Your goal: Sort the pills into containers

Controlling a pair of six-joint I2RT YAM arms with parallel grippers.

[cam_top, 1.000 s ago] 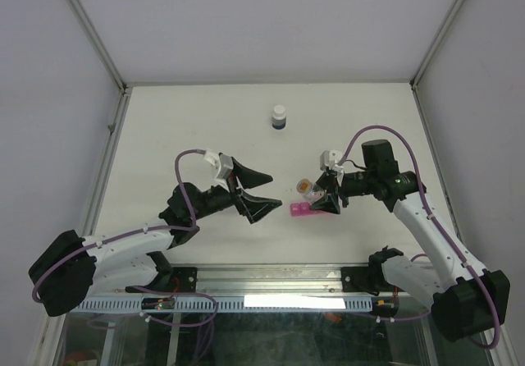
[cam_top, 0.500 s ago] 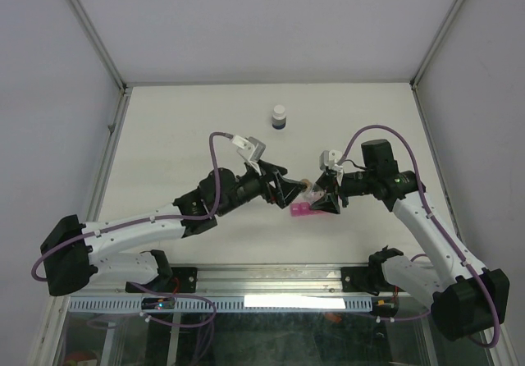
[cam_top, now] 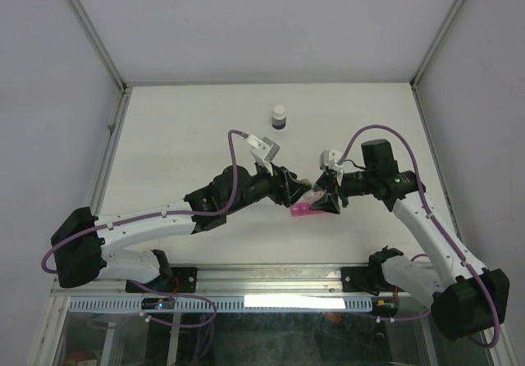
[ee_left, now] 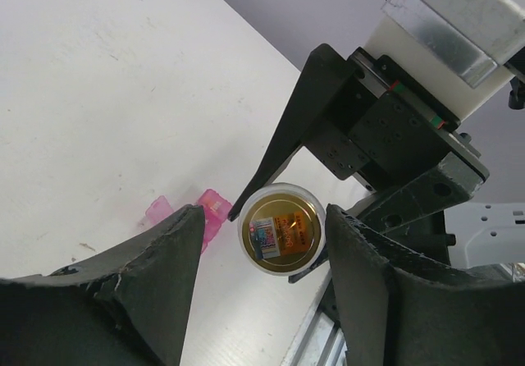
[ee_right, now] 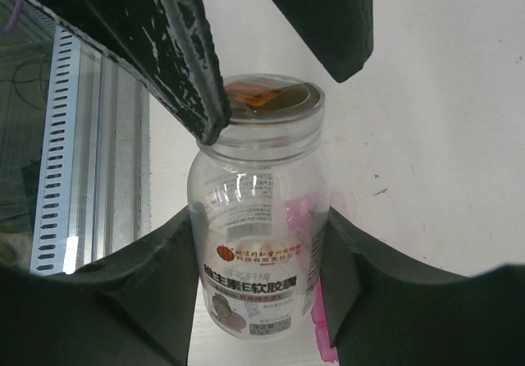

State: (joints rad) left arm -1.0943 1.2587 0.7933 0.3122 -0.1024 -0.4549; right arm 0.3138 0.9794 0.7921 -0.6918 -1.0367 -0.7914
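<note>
Lab: white-walled robot cell [cam_top: 262, 21]

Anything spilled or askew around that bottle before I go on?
Nothing stands out. The right end effector holds the clear bottle, cap on; the left end effector flanks the cap. No loose pills show near the pink organizer.

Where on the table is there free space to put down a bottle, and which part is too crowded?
Free: the far-left table between the left rail and the dark bottle, and the far-right corner beyond the right arm. Crowded: near centre, where the left gripper, right gripper, clear vial and pink organizer meet.
</note>
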